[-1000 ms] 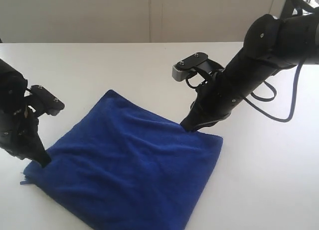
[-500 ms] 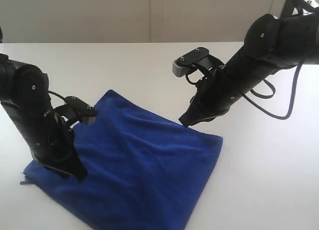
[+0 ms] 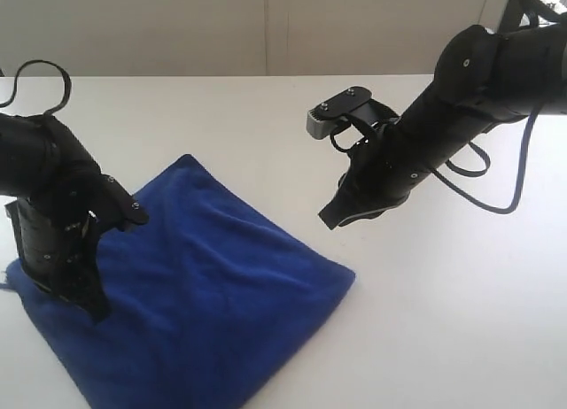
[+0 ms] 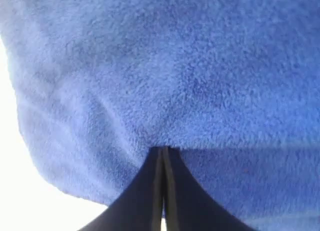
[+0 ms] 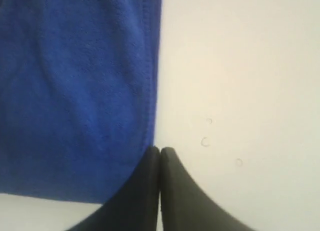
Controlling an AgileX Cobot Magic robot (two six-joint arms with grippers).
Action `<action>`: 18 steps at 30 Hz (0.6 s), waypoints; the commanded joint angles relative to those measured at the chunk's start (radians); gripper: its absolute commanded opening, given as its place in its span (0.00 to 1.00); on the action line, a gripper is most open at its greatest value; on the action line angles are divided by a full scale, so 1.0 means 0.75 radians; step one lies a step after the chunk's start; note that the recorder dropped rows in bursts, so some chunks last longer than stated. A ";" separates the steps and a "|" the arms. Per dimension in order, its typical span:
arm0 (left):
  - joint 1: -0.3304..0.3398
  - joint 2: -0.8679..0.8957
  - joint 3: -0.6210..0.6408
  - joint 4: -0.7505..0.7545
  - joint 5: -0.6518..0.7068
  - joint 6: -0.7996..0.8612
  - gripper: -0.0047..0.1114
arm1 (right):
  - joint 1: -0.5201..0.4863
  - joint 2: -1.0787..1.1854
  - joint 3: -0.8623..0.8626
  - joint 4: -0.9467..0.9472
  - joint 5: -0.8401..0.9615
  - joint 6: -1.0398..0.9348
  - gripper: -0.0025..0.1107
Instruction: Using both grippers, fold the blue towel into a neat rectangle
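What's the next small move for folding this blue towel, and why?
Probably open the right gripper and lower it onto the nearest hem of the blue towel. It hangs shut beside that edge, holding nothing, over the table, while the left gripper, shut too, presses its tip into the towel alone.

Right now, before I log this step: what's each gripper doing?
Left gripper: closed, tips against the blue towel; grip unclear.
Right gripper: closed, holding nothing, clear of the towel.

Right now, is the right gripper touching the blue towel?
Apart. Exterior view shows bare table between the right gripper and the blue towel.
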 commanded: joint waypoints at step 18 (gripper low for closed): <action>0.019 -0.245 0.066 -0.664 -0.256 0.380 0.04 | 0.131 0.214 -0.213 0.533 0.081 -0.216 0.02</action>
